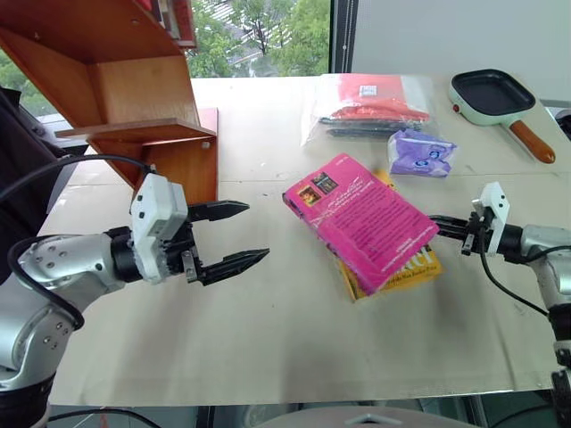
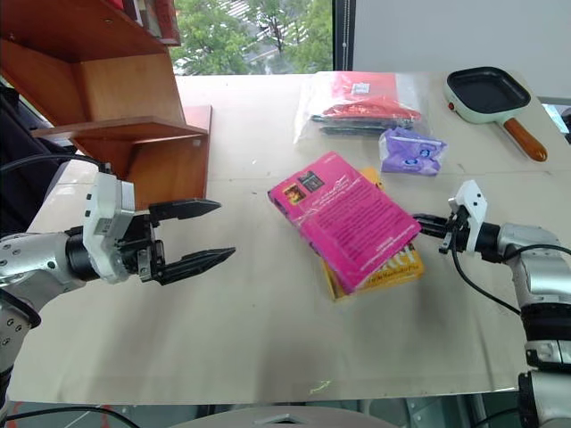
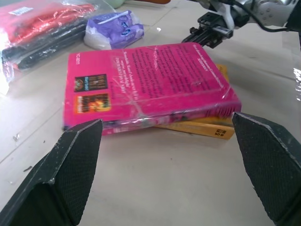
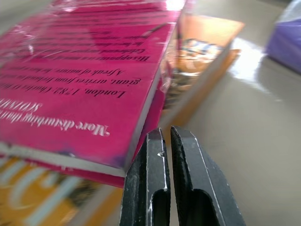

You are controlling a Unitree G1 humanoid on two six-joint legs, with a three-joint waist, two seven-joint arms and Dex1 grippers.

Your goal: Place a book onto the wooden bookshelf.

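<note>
The book (image 1: 360,219) is pink and thick. It lies flat near the middle of the surface (image 1: 268,339), on top of a yellow book (image 1: 412,267). The wooden bookshelf (image 1: 134,98) stands at the far left corner of the surface, well apart from the book.

The left claw (image 1: 230,239) hangs above the surface on the left side of the book, with its two black fingers spread wide. Nothing is in it. In the left wrist view the book sits right between the fingers, but some way ahead of them. The right claw (image 1: 443,225) is pinched shut with nothing in it, and its tip is just beside the right edge of the book.

The step now looks like getting a hold on the book. To do it well, the left claw should slide in low and straight, so one finger goes over the cover and one goes under. The right claw could hold the far edge steady, so the book does not slip off the yellow book. The plastic wrap looks slippery, so squeeze firmly.
</note>
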